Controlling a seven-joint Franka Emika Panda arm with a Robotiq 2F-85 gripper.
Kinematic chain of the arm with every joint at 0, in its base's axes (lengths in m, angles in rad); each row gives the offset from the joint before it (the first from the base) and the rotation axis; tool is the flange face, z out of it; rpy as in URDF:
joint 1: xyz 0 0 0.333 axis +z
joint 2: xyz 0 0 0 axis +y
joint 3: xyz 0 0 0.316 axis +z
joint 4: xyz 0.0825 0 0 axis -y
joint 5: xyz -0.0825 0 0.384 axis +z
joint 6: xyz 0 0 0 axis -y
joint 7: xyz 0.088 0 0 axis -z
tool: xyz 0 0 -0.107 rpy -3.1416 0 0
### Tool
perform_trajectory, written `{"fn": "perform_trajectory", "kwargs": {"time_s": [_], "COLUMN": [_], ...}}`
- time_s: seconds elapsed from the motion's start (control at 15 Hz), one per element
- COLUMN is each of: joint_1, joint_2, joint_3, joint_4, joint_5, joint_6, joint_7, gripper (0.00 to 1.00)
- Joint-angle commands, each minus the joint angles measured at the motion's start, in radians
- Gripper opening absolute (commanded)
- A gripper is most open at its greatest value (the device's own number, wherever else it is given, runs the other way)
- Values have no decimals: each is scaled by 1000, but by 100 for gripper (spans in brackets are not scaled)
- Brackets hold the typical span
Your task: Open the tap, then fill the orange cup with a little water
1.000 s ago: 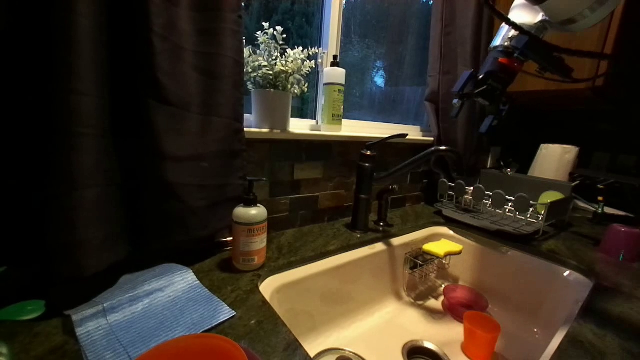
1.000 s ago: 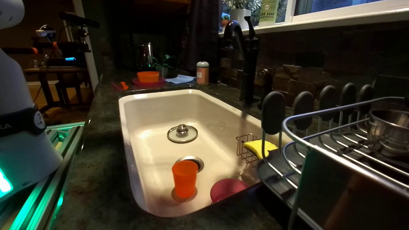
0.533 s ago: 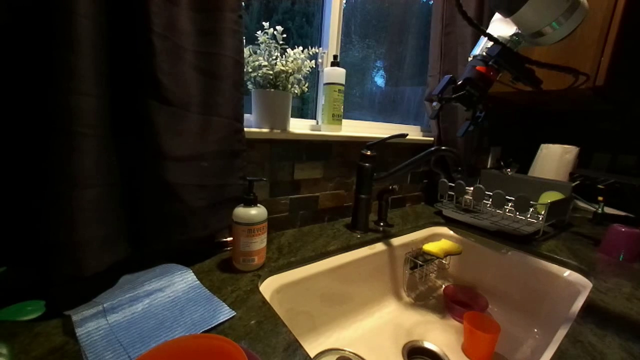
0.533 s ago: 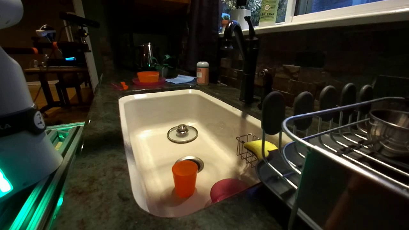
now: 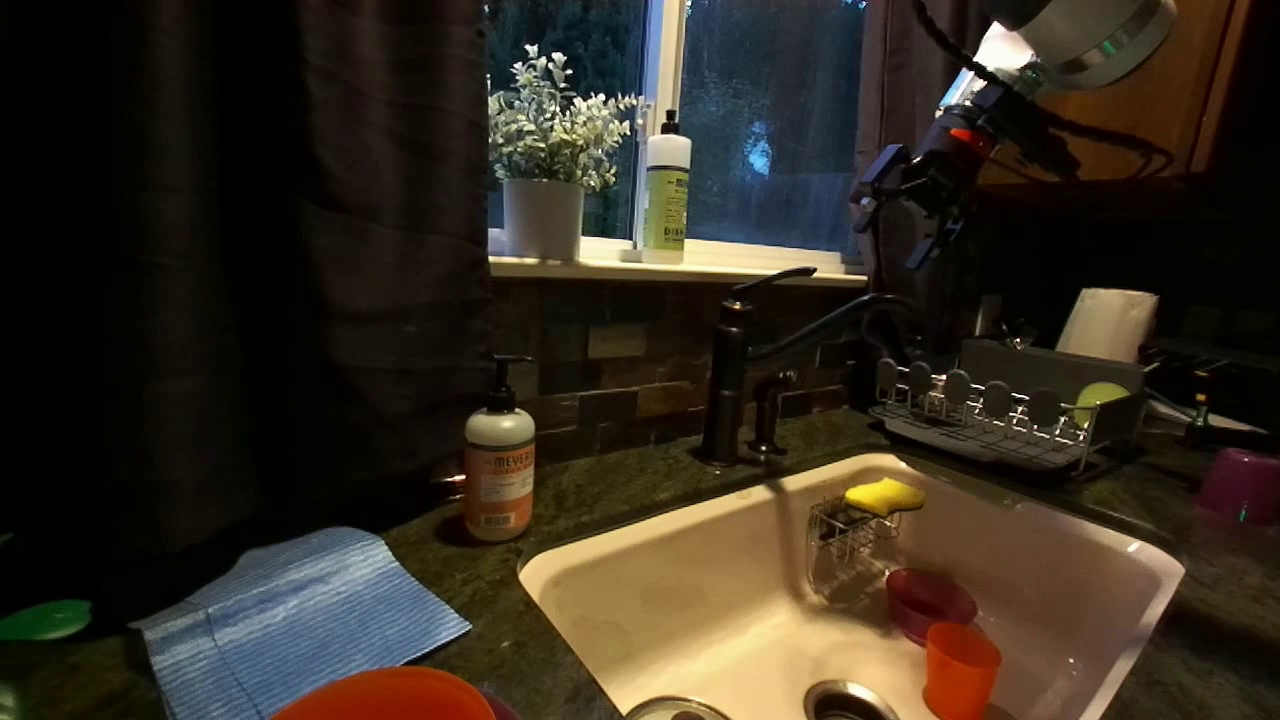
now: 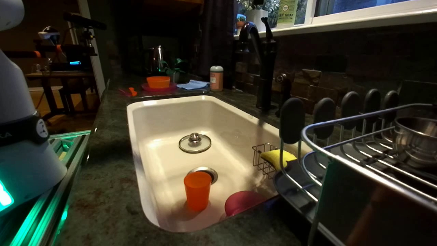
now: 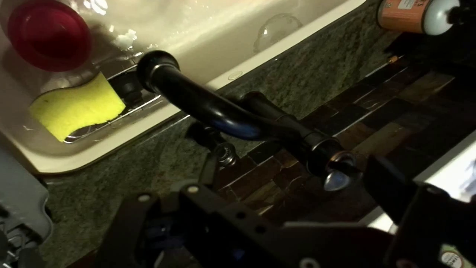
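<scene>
I have my black two-fingered tool [image 5: 892, 235] hanging at about 2 o'clock from the slim dark metal lever handle [image 5: 775, 281] in an exterior view, apart from it. Its fingers [image 7: 390, 186] are spread wide and hold nothing. The dark bronze-black metal tap [image 6: 266, 68], with its low arched spout [image 7: 219, 114], rises from the dark stone bench [image 5: 600, 495]; I see no water running. The plain orange plastic cup [image 6: 197, 191] stands upright in the white sink [image 6: 177, 118], at 7 o'clock from the round metal drain [image 6: 212, 174] in an exterior view.

I judge the step in hand to be the approach to the handle. In the wrist view it shows between the fingers, nearer the 3 o'clock one, so I would shift toward 3 o'clock to centre it, minding that finger against the white window sill [image 7: 452, 171] and the 9 o'clock one against the small dark side sprayer [image 7: 224, 152]. Then I would close softly near the handle's tip and, guessing it lifts, raise it gradually for a little water.
</scene>
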Motion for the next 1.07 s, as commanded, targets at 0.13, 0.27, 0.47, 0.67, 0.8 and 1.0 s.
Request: {"fn": "perform_trajectory", "kwargs": {"time_s": [0.13, 0.27, 0.47, 0.67, 0.8, 1.0], "joint_1": [52, 63, 70, 69, 66, 61], "joint_2": [46, 63, 91, 115, 131, 152], "joint_3": [-1, -4, -7, -7, -5, -4], "joint_4": [5, 8, 14, 26, 33, 41], "joint_5": [125, 165, 221, 284, 327, 396], "joint_6": [105, 120, 137, 134, 131, 125], "joint_7": [-102, -119, -172, -236, -274, -335], "gripper": [100, 100, 100, 100, 100, 100]}}
